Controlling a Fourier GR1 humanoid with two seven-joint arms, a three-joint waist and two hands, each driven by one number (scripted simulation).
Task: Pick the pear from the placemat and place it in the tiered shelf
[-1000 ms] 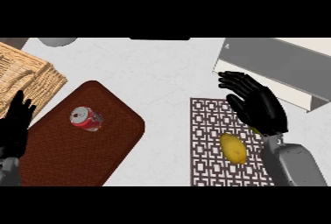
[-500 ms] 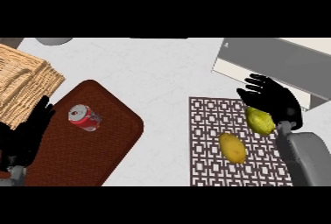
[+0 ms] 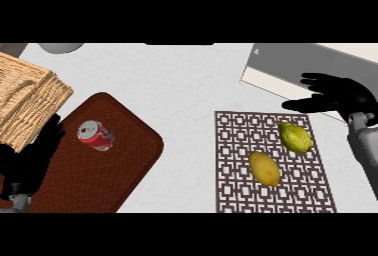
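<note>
Pear [image 3: 296, 137] lay untouched on placemat [image 3: 236, 185].
Right hand [image 3: 341, 95] hovered spread just beyond placemat; soda can [image 3: 96, 135] label unreadable.

Green pear [image 3: 295, 137] lying on patterned placemat [image 3: 244, 190], grey tiered shelf [image 3: 295, 62] beyond

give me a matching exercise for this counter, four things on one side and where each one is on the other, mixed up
Things:
1. soda can
2. green pear
3. yellow lemon
4. right hand

Places:
a. nearer the lower edge of the patterned placemat
b. lying on the dark brown mat
c. open, above the placemat's far right corner, by the grey shelf
d. on the patterned placemat, in its upper right part

Pairs: 1-b, 2-d, 3-a, 4-c
</note>
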